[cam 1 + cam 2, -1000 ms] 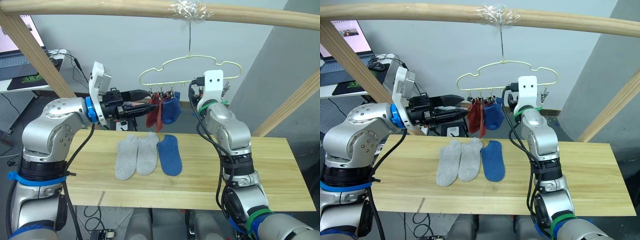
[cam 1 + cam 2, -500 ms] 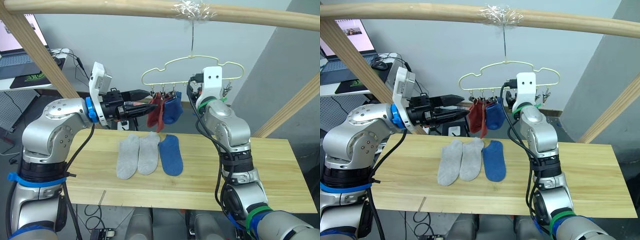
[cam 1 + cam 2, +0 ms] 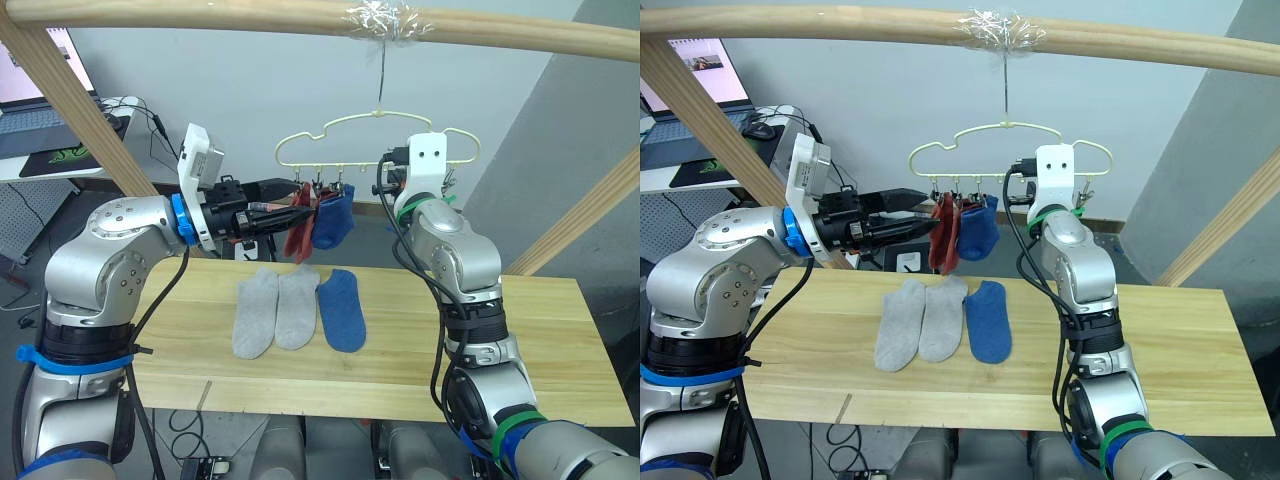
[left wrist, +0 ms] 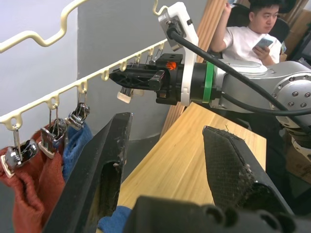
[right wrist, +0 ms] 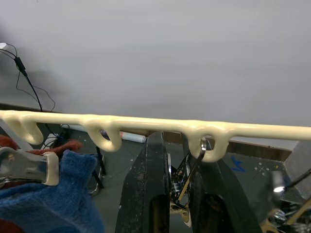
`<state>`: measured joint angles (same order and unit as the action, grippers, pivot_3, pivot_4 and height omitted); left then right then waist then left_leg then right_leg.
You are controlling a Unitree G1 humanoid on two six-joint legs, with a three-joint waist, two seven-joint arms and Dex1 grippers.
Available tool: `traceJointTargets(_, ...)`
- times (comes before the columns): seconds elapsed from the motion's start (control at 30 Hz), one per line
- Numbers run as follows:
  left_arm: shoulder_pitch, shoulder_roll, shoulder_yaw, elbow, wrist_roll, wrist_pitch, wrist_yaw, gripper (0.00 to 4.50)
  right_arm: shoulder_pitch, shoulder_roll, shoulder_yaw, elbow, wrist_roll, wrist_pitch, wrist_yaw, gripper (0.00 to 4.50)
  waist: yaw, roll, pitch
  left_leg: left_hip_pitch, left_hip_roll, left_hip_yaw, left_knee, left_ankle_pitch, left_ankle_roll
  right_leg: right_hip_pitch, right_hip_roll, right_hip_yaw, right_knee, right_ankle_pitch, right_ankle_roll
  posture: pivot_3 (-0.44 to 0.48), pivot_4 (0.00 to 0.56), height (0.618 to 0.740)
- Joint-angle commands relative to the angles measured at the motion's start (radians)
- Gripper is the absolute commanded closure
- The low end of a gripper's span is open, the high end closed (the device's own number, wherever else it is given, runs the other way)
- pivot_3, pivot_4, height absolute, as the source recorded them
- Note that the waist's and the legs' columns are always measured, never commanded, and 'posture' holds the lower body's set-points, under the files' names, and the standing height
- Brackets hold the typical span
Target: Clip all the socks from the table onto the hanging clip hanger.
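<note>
The table [image 3: 420,340] of light wood planks spans the scene under a frame of pale round poles [image 3: 300,15]. On it lie 3 socks side by side and touching: 2 light grey socks [image 3: 272,310] on the robot's left and 1 blue sock [image 3: 341,309] on their right.

Above the table's far edge the pale yellow-green clip hanger [image 3: 375,135] hangs by its hook from the top pole. 3 socks already hang from clips at its left end: 2 rust red socks [image 3: 943,232] and, just beside them, a second blue sock [image 3: 978,230].

The left gripper [image 3: 300,214] reaches in level from the left, its tips right by the hanging red socks; in the left wrist view its 2 black fingers [image 4: 102,170] stand wide apart with nothing between them. The right gripper [image 5: 179,194] is raised to the hanger's bottom bar, and its fingers are closed narrowly around a small metal clip [image 5: 187,182] that dangles from a loop of the bar.

A seated person [image 4: 252,39] with a phone shows in the left wrist view.
</note>
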<state>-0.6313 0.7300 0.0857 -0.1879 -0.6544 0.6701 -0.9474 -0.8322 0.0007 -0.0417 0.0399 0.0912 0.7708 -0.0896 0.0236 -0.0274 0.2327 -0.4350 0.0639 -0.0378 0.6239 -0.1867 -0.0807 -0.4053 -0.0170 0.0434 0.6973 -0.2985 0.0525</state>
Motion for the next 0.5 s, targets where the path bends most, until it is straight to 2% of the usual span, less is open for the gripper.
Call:
traceJointTargets(0.03, 0.007, 0.007, -0.011, -0.046, 0.012, 0.027, 0.027, 1.90, -0.024, -0.005, -0.013, -0.028, -0.006, -0.025, -0.006, 4.39, 0.000, 0.000, 0.000, 0.000, 0.000, 0.000, 0.000, 0.000, 0.000, 0.000, 0.000, 0.000, 0.000, 0.000, 0.000, 0.192, 0.174, 0.740)
traceJointTargets(0.27, 0.083, -0.028, -0.103, -0.094, 0.052, 0.114, 0.108, 1.90, -0.030, -0.003, -0.019, -0.042, 0.003, -0.010, 0.000, 4.39, 0.000, 0.000, 0.000, 0.000, 0.000, 0.000, -0.001, 0.000, 0.000, 0.000, 0.000, 0.000, 0.000, 0.000, 0.000, 0.179, 0.175, 0.740)
traceJointTargets(0.37, 0.120, -0.080, -0.151, -0.050, 0.123, 0.079, 0.168, 1.29, -0.033, -0.001, -0.018, -0.051, 0.005, -0.001, 0.003, 4.39, 0.000, 0.000, 0.000, 0.000, 0.000, 0.000, 0.000, 0.000, 0.000, 0.000, 0.000, 0.000, 0.000, 0.000, 0.000, 0.173, 0.177, 0.740)
traceJointTargets(0.5, 0.159, -0.136, -0.256, 0.038, 0.286, -0.052, 0.229, 0.10, -0.037, -0.002, -0.016, -0.065, 0.008, 0.013, 0.006, 4.39, 0.000, 0.000, 0.000, 0.000, 0.000, 0.000, 0.000, 0.000, 0.000, 0.000, 0.000, 0.000, 0.000, 0.000, -0.001, 0.159, 0.179, 0.740)
